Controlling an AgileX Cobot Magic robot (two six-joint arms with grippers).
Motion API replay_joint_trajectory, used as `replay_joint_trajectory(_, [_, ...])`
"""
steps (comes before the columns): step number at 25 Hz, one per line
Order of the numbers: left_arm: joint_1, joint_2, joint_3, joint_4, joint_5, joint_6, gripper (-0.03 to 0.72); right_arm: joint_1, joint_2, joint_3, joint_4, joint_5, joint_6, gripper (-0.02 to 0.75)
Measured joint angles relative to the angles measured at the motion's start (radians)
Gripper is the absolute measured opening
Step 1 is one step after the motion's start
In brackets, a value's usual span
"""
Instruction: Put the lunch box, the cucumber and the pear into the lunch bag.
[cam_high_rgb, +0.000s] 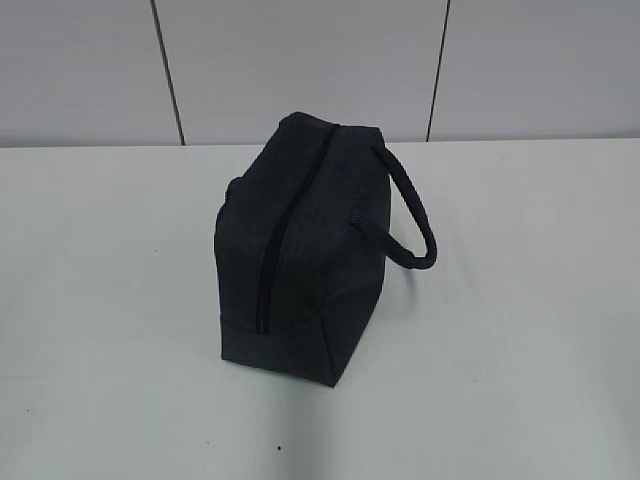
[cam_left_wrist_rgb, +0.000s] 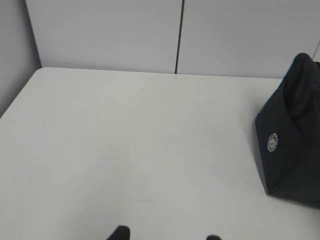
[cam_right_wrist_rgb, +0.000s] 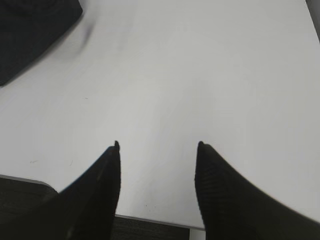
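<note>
We are seeing the bag (cam_high_rgb: 300, 250) standing zipped mid-worktop (cam_high_rgb: 520, 330). Right claw (cam_right_wrist_rgb: 158, 146) is hovering wide, empty; left claw (cam_left_wrist_rgb: 165, 235) is showing tips apart, holding nothing.

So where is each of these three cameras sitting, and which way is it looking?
Exterior view: raised in front of the table, looking down at a slant at the lunch bag and the wall behind; no robot parts show.
Left wrist view: on the left arm, facing across the table toward the wall; left gripper tips peek in.
Right wrist view: on the right arm, looking down over the table's near edge; right gripper open, empty.
Shared: all three show the bag and white tabletop.
</note>
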Motion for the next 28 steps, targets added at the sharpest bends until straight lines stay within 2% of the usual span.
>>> replay_joint_trajectory(4, [0.028,0.000,0.000,0.000,0.000,0.000,0.276,0.000,0.000,0.001,0.000,0.000,0.000,0.386])
replay_joint_trajectory(19, [0.028,0.000,0.000,0.000,0.000,0.000,0.244,0.000,0.000,0.001,-0.002,-0.002,0.000,0.386])
replay_joint_trajectory(28, [0.028,0.000,0.000,0.000,0.000,0.000,0.243,-0.029,0.000,0.001,-0.002,-0.002,0.000,0.386])
